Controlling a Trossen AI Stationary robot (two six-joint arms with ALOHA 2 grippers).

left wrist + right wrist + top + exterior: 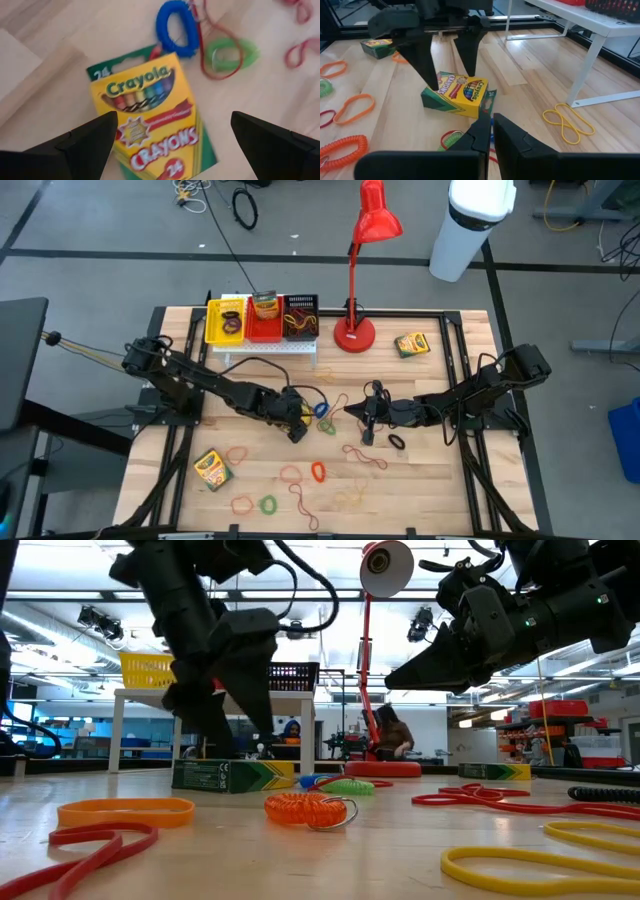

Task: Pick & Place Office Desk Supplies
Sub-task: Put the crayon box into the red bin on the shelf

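Grey floor (120, 220) with dark lines surrounds the wooden table (440, 480).

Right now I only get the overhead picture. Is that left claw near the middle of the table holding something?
Observer: No. The left gripper is open, with one finger on each side of a crayon box lying flat on the table.
Operator: What's on the box?
Observer: Its yellow face is up and reads Crayola Crayons.
Operator: And the other claw?
Observer: The right gripper is shut with nothing in it, pointing at that same box.
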